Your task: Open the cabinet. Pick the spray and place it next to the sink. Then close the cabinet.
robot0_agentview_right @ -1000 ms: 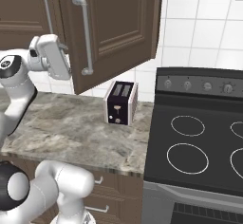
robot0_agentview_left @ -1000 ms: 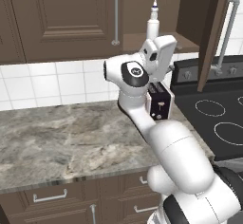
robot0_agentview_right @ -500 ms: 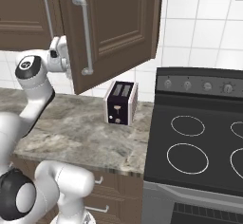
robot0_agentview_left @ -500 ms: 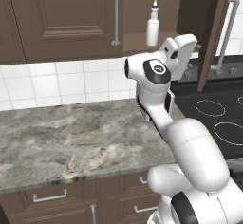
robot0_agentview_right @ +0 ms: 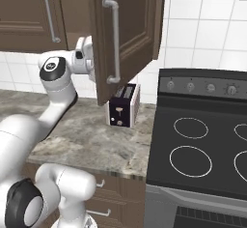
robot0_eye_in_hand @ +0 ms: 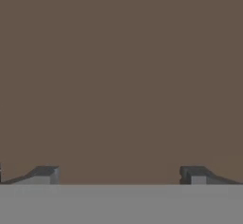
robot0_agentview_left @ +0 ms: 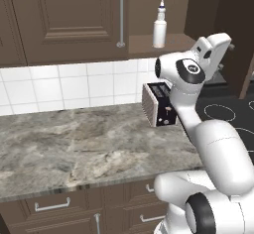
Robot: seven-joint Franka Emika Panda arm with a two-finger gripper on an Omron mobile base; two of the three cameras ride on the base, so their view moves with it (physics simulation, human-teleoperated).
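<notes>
The cabinet (robot0_agentview_left: 64,15) has its right door (robot0_agentview_right: 128,34) swung out, the silver handle (robot0_agentview_right: 113,38) facing the right base camera. On the open shelf stands the spray (robot0_agentview_left: 159,27), a small white bottle, upright. My white hand (robot0_agentview_left: 214,49) is to the right of the spray and lower, up against the inner side of the open door (robot0_agentview_left: 235,29). In the hand view my gripper (robot0_eye_in_hand: 119,174) is open, its fingertips (robot0_eye_in_hand: 45,174) wide apart before a flat brown surface, nothing between them. The sink is out of view.
A black-and-silver toaster (robot0_agentview_left: 158,104) stands on the marble counter (robot0_agentview_left: 74,144) under the open cabinet. The black stovetop (robot0_agentview_right: 202,145) lies to the right. Lower drawers (robot0_agentview_left: 52,205) run below the counter edge.
My arm has swung right, from in front of the spray to the inner side of the open door. The door has swung further out. The toaster has stayed in sight.
</notes>
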